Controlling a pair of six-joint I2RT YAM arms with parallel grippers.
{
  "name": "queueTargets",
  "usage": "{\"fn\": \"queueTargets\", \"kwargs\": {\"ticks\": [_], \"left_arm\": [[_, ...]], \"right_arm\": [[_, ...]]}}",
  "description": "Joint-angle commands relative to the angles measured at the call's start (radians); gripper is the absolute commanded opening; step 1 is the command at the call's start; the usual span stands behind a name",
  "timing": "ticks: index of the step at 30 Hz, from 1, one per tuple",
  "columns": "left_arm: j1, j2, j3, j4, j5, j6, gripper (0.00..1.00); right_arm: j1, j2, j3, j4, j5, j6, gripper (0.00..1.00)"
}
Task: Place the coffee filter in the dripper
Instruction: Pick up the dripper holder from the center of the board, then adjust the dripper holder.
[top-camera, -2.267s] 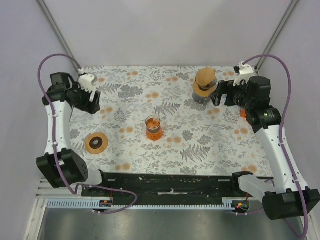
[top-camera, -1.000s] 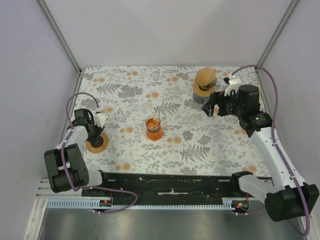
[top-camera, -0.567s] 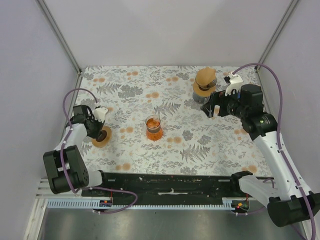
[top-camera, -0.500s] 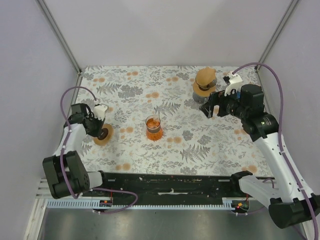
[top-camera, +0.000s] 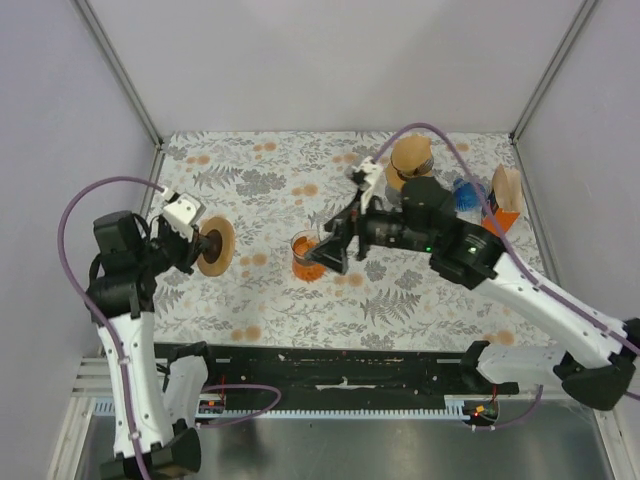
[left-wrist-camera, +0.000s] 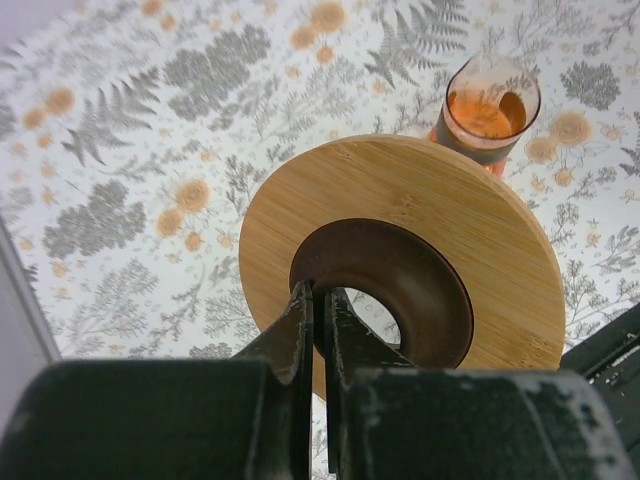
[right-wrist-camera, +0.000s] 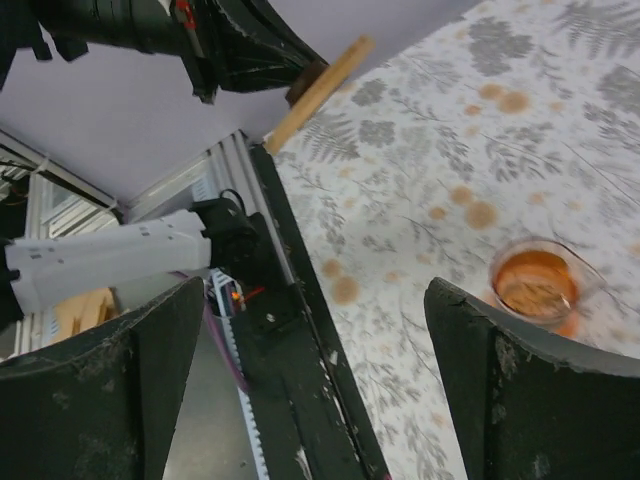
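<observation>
The dripper is a round wooden disc with a dark brown funnel in its middle. It hangs tilted on edge above the table's left side. My left gripper is shut on the funnel's rim, and the wood ring fills the left wrist view. The tan coffee filter sits at the back right, behind my right arm. My right gripper stands open, nothing between its fingers, high above the table. The right wrist view shows the dripper edge-on, far off.
The beaker holds orange liquid and stands mid-table. A blue object and a tan-and-orange object sit at the back right edge. The black rail runs along the near edge.
My left gripper closed on the dripper and lifted it off the table, tilting it upright. My right arm swung from the back right to the centre, high above the table.
</observation>
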Motion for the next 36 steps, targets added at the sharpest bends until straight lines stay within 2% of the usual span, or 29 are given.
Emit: {"fn": "queueTargets", "kwargs": {"ticks": [1,6,11,17,20,26,29,33,36], "left_arm": [[-0.001,-0.117,0.069,-0.008,0.027,-0.068,0.02],[-0.001,-0.214,0.12,-0.008,0.021,-0.093,0.02],[-0.001,-0.254,0.157,-0.034,-0.01,-0.074,0.02],[-0.001,-0.269,0.157,-0.035,-0.011,-0.085,0.02],[-0.001,-0.26,0.152,-0.029,-0.028,-0.064,0.02],[-0.001,-0.234,0.14,-0.014,-0.031,-0.053,0.02],[-0.001,-0.22,0.174,-0.014,0.006,-0.079,0.02],[0.007,-0.212,0.202,-0.019,0.039,-0.1,0.02],[0.01,-0.22,0.183,-0.011,0.035,-0.108,0.02]], "right_arm": [[0.151,0.194,0.179,0.136,0.066,0.075,0.98],[0.201,0.433,0.357,0.171,-0.011,0.164,0.98],[0.222,0.512,0.403,0.28,-0.081,0.244,0.97],[0.225,0.607,0.492,0.253,-0.111,0.251,0.85],[0.225,0.627,0.506,0.253,-0.172,0.251,0.89],[0.204,0.524,0.434,0.245,-0.122,0.178,0.92],[0.205,0.538,0.459,0.246,-0.092,0.187,0.87],[0.208,0.633,0.524,0.236,-0.117,0.215,0.83],[0.208,0.685,0.563,0.228,-0.152,0.233,0.73]]}}
